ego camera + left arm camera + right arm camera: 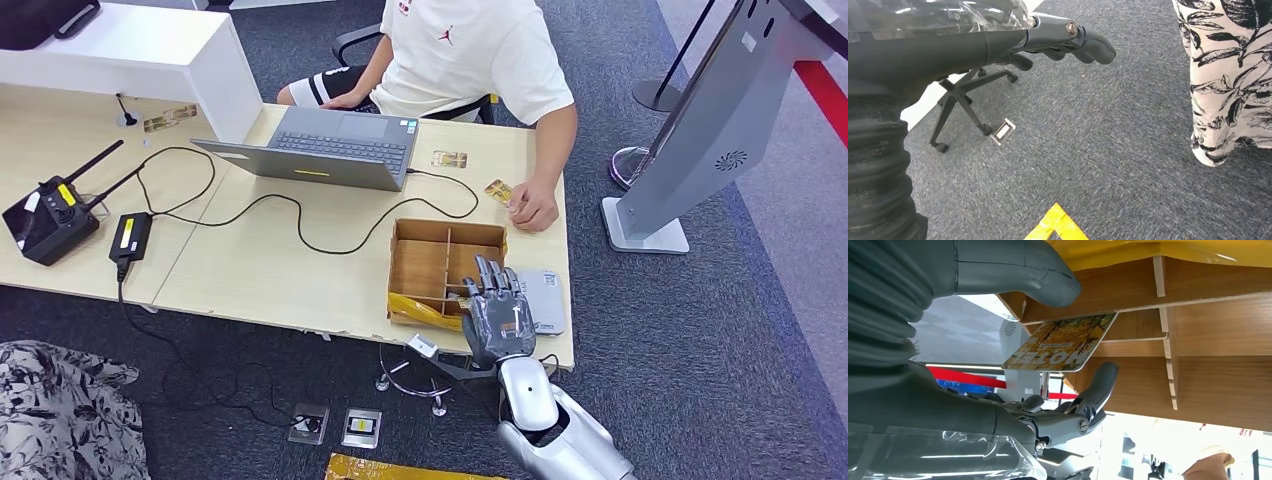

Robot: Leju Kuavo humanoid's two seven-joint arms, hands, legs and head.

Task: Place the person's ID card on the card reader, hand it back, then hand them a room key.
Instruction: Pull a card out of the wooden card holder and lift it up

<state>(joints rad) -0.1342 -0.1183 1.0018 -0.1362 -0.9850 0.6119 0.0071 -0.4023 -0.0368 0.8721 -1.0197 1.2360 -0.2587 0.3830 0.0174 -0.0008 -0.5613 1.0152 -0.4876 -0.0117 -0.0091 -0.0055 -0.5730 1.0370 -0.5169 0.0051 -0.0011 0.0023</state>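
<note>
Your right hand (497, 312) is open around the room key (1060, 342) at the wooden box's (420, 262) 5 o'clock corner; snagging a divider could dislodge it.

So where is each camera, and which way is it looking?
Head view: high on the robot, looking down at the desk, the wooden box, the right hand and a seated person.
Left wrist view: behind the hanging left hand, facing carpet.
Right wrist view: behind the right hand, facing the box and a hotel key card.
Head and right wrist views share the box.
</note>
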